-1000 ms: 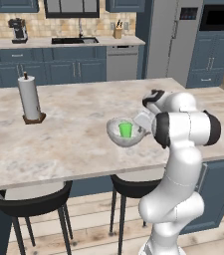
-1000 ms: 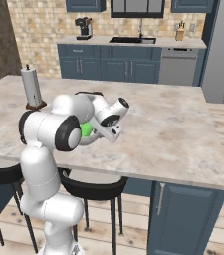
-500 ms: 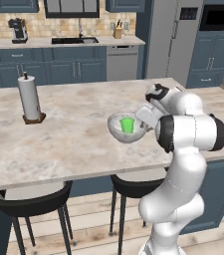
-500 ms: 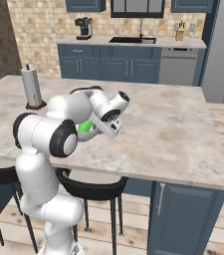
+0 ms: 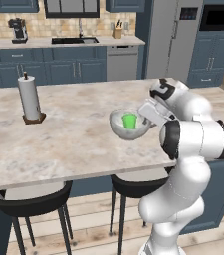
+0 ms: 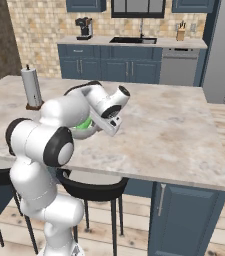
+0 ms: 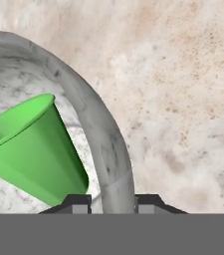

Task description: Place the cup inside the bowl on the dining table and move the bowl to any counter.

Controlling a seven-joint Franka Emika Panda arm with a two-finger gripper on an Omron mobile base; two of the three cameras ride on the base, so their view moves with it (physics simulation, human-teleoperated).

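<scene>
The gripper (image 7: 112, 201) pinches the rim of the bowl (image 5: 128, 125), one finger inside the wall and one outside. The bowl looks raised a little above the dining table (image 5: 73, 144), well in from its near long edge and toward the end by the robot. The green cup (image 5: 129, 121) sits inside the bowl, leaning against its wall, and a paper towel roll (image 5: 30, 98) stands well apart toward the table's far end.

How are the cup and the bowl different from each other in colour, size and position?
The cup is bright opaque green; the bowl is grey-white and speckled. The cup is small and narrow, while the bowl is much wider. The cup sits inside the bowl; the bowl's rim is pinched by the gripper. Both are open-topped, without handles, and are over the dining table.
</scene>
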